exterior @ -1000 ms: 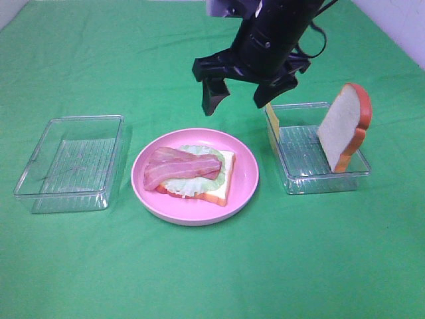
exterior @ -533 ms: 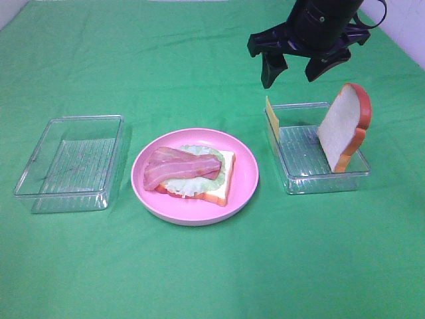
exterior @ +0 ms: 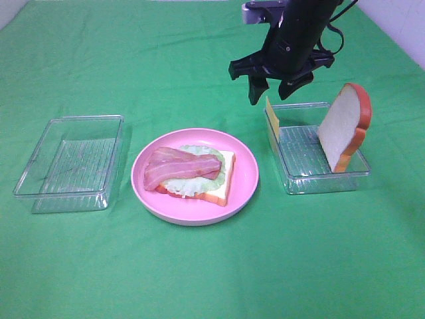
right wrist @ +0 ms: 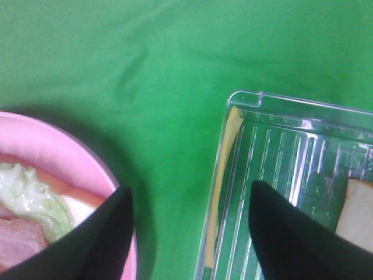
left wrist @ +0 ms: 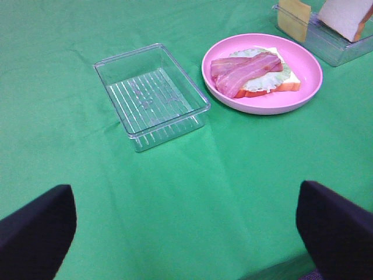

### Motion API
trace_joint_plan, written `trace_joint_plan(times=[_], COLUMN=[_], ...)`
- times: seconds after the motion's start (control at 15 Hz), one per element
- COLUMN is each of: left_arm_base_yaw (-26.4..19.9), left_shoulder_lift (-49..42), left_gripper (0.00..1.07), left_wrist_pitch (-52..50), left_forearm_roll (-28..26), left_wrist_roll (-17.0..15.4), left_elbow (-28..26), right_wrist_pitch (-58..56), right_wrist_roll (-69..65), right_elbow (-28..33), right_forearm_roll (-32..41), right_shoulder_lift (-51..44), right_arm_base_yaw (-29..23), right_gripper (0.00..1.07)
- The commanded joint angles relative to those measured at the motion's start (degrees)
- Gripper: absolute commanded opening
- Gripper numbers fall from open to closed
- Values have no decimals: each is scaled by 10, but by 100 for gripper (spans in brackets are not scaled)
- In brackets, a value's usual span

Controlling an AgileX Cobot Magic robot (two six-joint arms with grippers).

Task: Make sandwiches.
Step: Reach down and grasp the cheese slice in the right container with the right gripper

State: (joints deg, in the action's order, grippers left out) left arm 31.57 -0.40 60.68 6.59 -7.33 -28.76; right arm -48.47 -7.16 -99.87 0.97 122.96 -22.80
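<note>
The partial sandwich (exterior: 192, 174) lies on a pink plate (exterior: 246, 183): a white bread slice, pale green lettuce and pink-red bacon (exterior: 179, 166) on top. A yellow cheese slice (exterior: 269, 114) leans on edge against the left wall of the right clear tray (exterior: 345, 178). A second bread slice (exterior: 344, 126) stands upright in that tray. My right gripper (exterior: 272, 88) is open and empty, hovering just above the cheese; in the right wrist view the cheese (right wrist: 220, 175) sits between the fingers (right wrist: 87, 239). My left gripper (left wrist: 186, 245) is open and empty, far from the sandwich (left wrist: 250, 73).
An empty clear tray (exterior: 70, 163) stands left of the plate, also in the left wrist view (left wrist: 151, 93). Green cloth covers the table. The left arm does not show in the exterior high view.
My right gripper swung from above the plate's far edge to the right and back, then came down left, over the cheese at the right tray's left end. Nothing else moved.
</note>
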Motion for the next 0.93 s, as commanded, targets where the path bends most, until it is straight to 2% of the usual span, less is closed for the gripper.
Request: trace_joint_plan(times=[0.07, 0.2, 0.4, 0.6, 0.73, 0.87, 0.93], left_arm_base_yaw=[0, 0, 0, 0, 0, 0, 0], left_shoulder_lift=[-10, -10, -10, -10, -10, -10, -10], left_gripper=[97, 97, 97, 97, 97, 97, 97], left_wrist_pitch=[-5, -5, -5, -5, -5, -5, -5], left_forearm_roll=[-1, -1, -1, -1, -1, -1, -1], left_wrist_roll=[3, 3, 3, 3, 3, 3, 3], left_elbow=[1, 1, 1, 1, 1, 1, 1], right_wrist_pitch=[1, 2, 2, 2, -1, -2, -10], right_wrist_roll=[-1, -1, -1, -3, -3, -3, -3], right_elbow=[-5, -5, -5, -5, -5, -5, -5], right_forearm_roll=[-2, -10, -30, -30, -31, -33, -41], right_shoulder_lift=[19, 29, 36, 38, 38, 38, 38], right_arm_base_yaw=[2, 2, 2, 2, 2, 2, 2], right_gripper=[55, 55, 46, 43, 28, 20, 1])
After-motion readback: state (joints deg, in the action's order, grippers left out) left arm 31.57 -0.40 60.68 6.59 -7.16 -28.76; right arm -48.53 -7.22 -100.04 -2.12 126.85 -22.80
